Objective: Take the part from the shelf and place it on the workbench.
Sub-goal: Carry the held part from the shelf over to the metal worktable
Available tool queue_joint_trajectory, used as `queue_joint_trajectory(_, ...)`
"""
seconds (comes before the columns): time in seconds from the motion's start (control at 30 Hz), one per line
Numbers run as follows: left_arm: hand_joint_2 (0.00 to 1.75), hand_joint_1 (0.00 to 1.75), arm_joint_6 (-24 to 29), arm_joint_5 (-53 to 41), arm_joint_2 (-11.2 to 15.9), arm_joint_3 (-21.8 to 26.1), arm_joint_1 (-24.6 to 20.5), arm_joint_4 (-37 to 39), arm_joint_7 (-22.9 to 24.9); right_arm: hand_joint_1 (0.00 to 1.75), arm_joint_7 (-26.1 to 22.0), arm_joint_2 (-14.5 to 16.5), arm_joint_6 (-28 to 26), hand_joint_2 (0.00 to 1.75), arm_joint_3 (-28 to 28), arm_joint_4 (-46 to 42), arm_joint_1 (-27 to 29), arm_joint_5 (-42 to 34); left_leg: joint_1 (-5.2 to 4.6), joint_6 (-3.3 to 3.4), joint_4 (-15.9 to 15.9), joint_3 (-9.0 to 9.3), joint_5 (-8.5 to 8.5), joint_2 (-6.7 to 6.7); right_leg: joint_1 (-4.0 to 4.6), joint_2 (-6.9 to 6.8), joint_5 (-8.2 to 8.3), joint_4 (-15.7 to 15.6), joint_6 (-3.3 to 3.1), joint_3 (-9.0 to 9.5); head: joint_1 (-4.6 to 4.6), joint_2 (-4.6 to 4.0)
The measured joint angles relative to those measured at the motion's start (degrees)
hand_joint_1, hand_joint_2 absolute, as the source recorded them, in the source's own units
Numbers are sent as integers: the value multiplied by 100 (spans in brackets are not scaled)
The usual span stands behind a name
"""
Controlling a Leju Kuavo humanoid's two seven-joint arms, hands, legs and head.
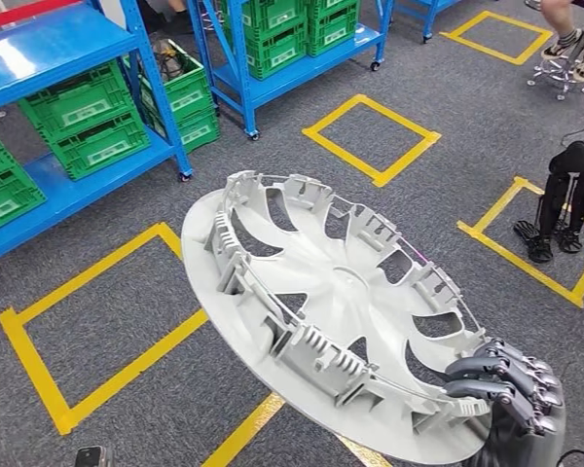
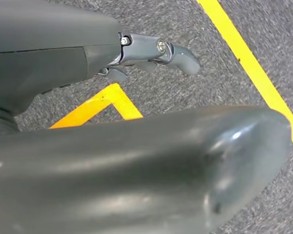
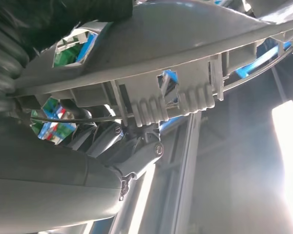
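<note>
The part (image 1: 333, 311), a large pale grey wheel cover with ribbed clips round its rim, hangs tilted in the air above the carpeted floor (image 1: 436, 88), its inner side up. It is already off the blue shelf (image 1: 61, 190), which stands well apart at the left with green crates (image 1: 91, 122) on it. So the pick looks done, and what is left is the carry and the set-down; no surface to receive it can be seen. The right hand (image 1: 509, 384) grips the cover's near rim, dark fingers (image 1: 521, 370) curled over the edge from above, the rest of the hand under it. The left hand (image 2: 137, 161) hangs over the floor beside yellow floor tape (image 2: 248, 63), fingers (image 2: 163, 51) stretched out, grasping nothing.
</note>
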Motion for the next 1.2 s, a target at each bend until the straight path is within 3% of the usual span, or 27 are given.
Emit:
queue_joint_trajectory(0.1,0,0,8,-5,9,-24,11,0,13,175,-1,3,0,175,-11,-8,45,26,-3,-68,29,1,-28,53,12,71,-15,-23,-131,2,-13,-1)
queue_joint_trajectory(0.17,0,0,8,-7,11,-41,12,2,14,175,0,3,0,175,-20,-11,59,40,19,-117,267,-84,-228,-54,6,128,0,-32,-206,-1,-27,0)
queue_joint_trajectory(0.27,0,0,9,-10,6,-54,36,8,22,175,-1,3,0,175,-21,-19,62,46,26,-139,1357,-553,-778,-218,25,233,10,-34,-272,-14,-49,0)
queue_joint_trajectory(0.3,0,0,12,-11,7,-54,47,9,26,175,0,3,0,175,-21,-20,64,46,24,-130,1640,-683,-853,-226,38,276,12,-33,-281,-15,-49,0)
queue_joint_trajectory(0.33,0,0,15,-13,8,-54,55,9,30,175,1,3,0,175,-21,-21,65,46,20,-112,1728,-731,-815,-231,53,322,12,-33,-284,-13,-49,0)
queue_joint_trajectory(0.37,0,0,17,-17,9,-55,59,9,37,175,3,3,0,175,-21,-21,63,48,14,-81,1580,-675,-661,-241,65,368,13,-32,-285,-6,-48,-1)
queue_joint_trajectory(0.43,0,0,16,-29,20,-62,59,9,60,175,27,3,0,175,-19,-20,35,83,-8,14,868,-376,-222,-345,83,450,14,-32,-285,9,-46,0)
queue_joint_trajectory(0.5,0,0,13,-44,37,-73,53,13,86,175,82,3,1,175,-10,-19,-38,153,-25,94,280,-134,-1,-472,95,523,26,-20,-262,-16,-46,-1)
queue_joint_trajectory(0.6,0,0,-3,-42,50,-85,32,21,96,175,171,3,2,175,2,-19,-101,221,-25,112,64,-77,-8,-465,82,591,63,-16,-177,-91,-52,-1)
queue_joint_trajectory(0.67,0,0,-16,-27,46,-90,23,27,94,175,205,3,1,175,10,-17,-108,243,8,120,-18,-53,36,-407,84,504,-43,120,-117,-180,-29,-1)
queue_joint_trajectory(0.73,0,0,-14,-18,45,-91,15,32,92,175,220,3,1,175,26,-14,-134,249,20,137,-63,-35,60,-335,74,354,-341,621,-60,-427,9,0)
queue_joint_trajectory(0.8,0,0,-1,-21,39,-92,14,37,93,175,240,3,1,175,48,-7,-161,247,17,145,-61,-40,60,-253,44,289,-612,1280,-4,-732,26,0)
queue_joint_trajectory(0.87,0,0,11,-25,27,-93,11,43,94,175,277,3,0,175,63,6,-187,235,20,133,-57,-35,52,-169,13,256,-529,1367,39,-761,28,0)
queue_joint_trajectory(0.93,0,0,19,-24,14,-94,5,48,96,175,305,3,1,175,75,12,-216,220,28,92,-39,-16,25,-108,-14,155,-186,697,66,-398,28,-1)
queue_joint_trajectory(1.0,0,0,31,-20,18,-94,1,50,96,175,316,3,2,175,90,15,-243,208,3,24,16,-22,-13,-69,-7,34,-31,112,30,-64,32,0)
queue_joint_trajectory(1.03,0,0,38,-18,23,-94,1,50,96,175,318,3,1,175,96,17,-251,202,-14,-6,37,-29,-22,-50,5,7,-41,14,-8,-9,22,0)
queue_joint_trajectory(1.13,0,0,52,-16,31,-94,-4,50,96,175,323,2,1,175,97,20,-247,191,-10,-67,75,-35,-61,-18,18,83,-37,10,-138,-17,-5,0)
queue_joint_trajectory(1.2,0,0,54,-16,31,-95,-11,52,96,175,325,1,2,175,92,21,-246,189,12,-110,384,-152,-293,-115,11,131,-23,-2,-209,-17,-17,0)
